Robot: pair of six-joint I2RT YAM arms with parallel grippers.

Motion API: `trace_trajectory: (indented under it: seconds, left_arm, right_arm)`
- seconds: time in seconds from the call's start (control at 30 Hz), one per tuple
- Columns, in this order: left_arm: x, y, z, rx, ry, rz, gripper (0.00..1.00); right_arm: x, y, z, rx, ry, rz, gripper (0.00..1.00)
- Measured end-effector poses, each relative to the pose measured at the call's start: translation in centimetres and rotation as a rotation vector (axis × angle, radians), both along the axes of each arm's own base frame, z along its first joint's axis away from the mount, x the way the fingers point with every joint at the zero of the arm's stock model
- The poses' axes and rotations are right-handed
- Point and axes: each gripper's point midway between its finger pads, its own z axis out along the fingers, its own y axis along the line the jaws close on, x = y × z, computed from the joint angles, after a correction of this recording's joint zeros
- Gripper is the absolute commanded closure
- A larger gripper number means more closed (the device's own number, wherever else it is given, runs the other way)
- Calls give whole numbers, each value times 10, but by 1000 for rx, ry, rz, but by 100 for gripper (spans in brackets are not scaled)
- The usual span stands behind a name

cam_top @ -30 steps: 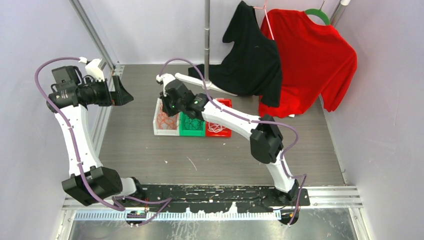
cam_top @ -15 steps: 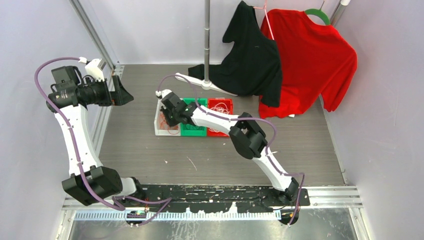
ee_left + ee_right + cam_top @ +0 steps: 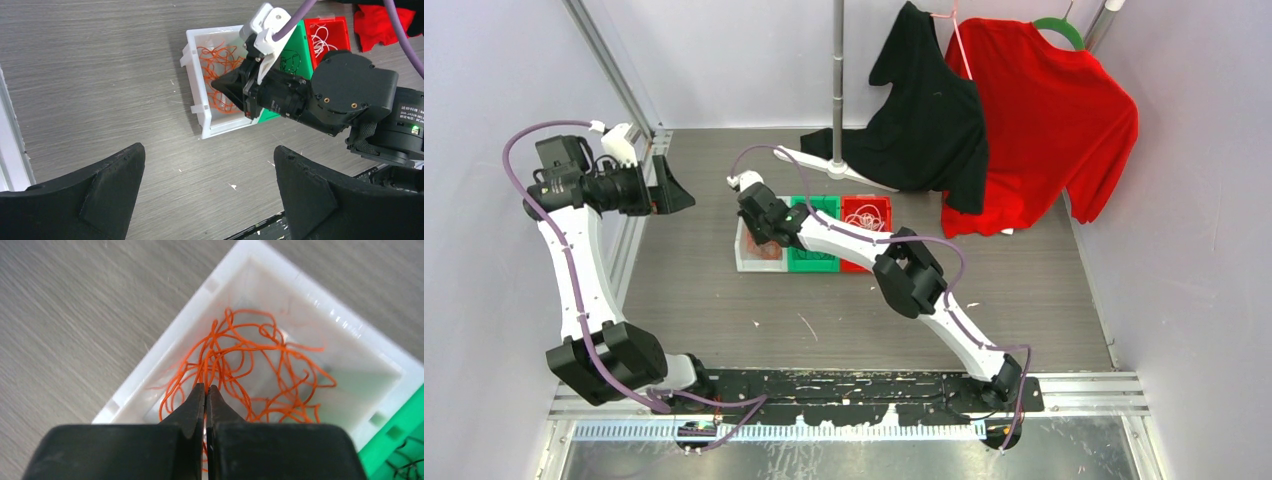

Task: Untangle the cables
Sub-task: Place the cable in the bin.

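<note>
— Room around the right gripper (image 3: 205, 390)?
— Boxed in low down. Tips dipped inside the open white plastic bin (image 3: 150, 375), left wall just beside the fingers, far corner well ahead. Past that wall, bare grey wood-grain table top (image 3: 75, 305), open all the way out on the left. On the right, a green plastic bin (image 3: 410, 415) touching the white one

— And further along?
— Red plastic bin (image 3: 345, 35) next after the green, all three side by side in one row. Beyond the row, an upright metal pole (image 3: 837, 80), then a hanging black shirt (image 3: 929, 120) and a hanging red shirt (image 3: 1049, 110), well apart from the fingers

— Jaws?
— Pressed flat together, no gap at the tips. Sunk among the thin orange-red cables (image 3: 240, 360), a loose tangle heaped in the white bin, right under and ahead of the tips. Sliver of orange showing in the seam between the fingers. Pinched strand, or only a strand lying behind: cannot tell

— Other cables?
— Thin black cables (image 3: 406, 462) in the green bin, thin white cables (image 3: 324, 37) in the red one, both off to the right of the tips, neither touched

— Left gripper (image 3: 207, 155)?
— Spread as wide as it goes, holding nothing. Raised over bare table well to the left of the bins, pointed toward the right gripper
</note>
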Motion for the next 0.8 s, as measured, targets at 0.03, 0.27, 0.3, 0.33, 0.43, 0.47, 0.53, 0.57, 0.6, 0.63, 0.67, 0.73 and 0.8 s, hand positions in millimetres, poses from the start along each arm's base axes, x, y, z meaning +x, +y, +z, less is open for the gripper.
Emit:
trace_trajectory:
  seconds: [0.03,0.27,0.3,0.33,0.43,0.47,0.53,0.57,0.6,0.63,0.67,0.73,0.8]
  left_arm:
    - [0,0,-1,-2,3,-1,1]
    - [-1,0,-4,3,4,-14,0]
    - [0,0,-4,3,4,-14,0]
    - [0,0,-5,4,5,-16,1]
    - [0,0,-7,3,8,-20,1]
    - [0,-1,-7,1,9,-22,0]
    - [-1,-1,-9,0,12,-25,0]
    - [-1,-1,-10,3,12,-28,0]
    - [-1,-1,-11,2,14,-29,0]
    - [-1,-1,-11,3,16,-31,1]
    - [-2,-1,-12,4,17,-32,1]
    - [-2,-1,-13,5,19,-35,0]
    - [-3,-1,-14,4,23,-38,0]
  right_arm:
    - [4,2,3,3,-20,0,99]
    - [23,13,1,-16,-106,9,93]
    - [24,13,-5,-25,-107,12,86]
    - [24,12,-12,-40,-105,17,80]
    - [22,10,-25,-75,-107,37,64]
    - [21,10,-27,-81,-109,42,59]
    - [17,11,-29,-90,-115,56,53]
    - [15,10,-31,-98,-115,64,50]
    - [12,9,-29,-99,-112,68,47]
    - [11,8,-26,-103,-114,70,44]
    - [9,8,-18,-94,-110,80,39]
    - [5,7,2,-81,-113,88,23]
    - [2,3,31,-57,-125,88,15]
